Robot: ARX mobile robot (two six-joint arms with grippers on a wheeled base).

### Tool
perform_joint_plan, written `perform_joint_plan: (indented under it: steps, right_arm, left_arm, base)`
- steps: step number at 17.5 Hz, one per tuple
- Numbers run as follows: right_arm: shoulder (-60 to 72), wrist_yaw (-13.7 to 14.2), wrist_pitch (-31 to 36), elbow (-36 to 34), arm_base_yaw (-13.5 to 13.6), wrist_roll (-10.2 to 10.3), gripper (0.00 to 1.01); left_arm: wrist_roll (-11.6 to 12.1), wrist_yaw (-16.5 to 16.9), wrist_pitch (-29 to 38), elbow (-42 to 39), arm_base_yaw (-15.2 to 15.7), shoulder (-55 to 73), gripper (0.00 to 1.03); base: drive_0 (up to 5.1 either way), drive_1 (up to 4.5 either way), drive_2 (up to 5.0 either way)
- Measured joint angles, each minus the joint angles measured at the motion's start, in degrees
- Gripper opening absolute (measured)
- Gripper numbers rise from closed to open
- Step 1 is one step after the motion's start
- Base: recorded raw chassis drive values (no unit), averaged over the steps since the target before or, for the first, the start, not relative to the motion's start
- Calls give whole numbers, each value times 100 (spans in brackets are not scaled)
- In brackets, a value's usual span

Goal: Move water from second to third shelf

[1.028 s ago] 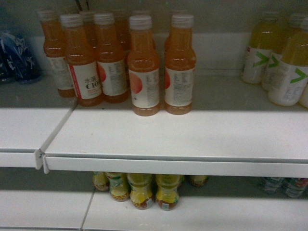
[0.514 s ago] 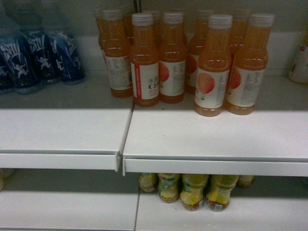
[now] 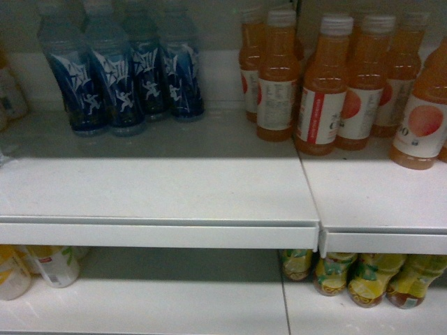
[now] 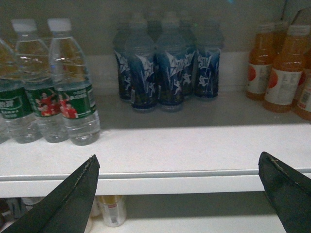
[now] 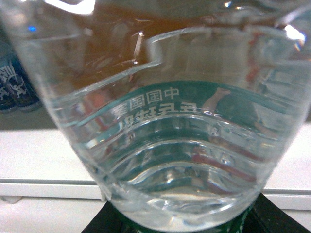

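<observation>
i've got the water (image 5: 170, 145) clamped in my right gripper (image 5: 175, 221) so it can travel to the third shelf, while my left gripper (image 4: 180, 194) hangs wide and empty facing the shelf (image 4: 170, 145).

White shelves (image 3: 160, 188) against a seemingly grey, dim back wall (image 3: 216, 17).
</observation>
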Motion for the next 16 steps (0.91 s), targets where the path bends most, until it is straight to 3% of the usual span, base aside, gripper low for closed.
perform_joint_plan:
  steps: [16]
  right_arm:
    - [2, 2, -26, 0, 0, 0, 38]
  left_arm:
    - [0, 2, 0, 0, 0, 0, 98]
  base:
    - [-485, 331, 159]
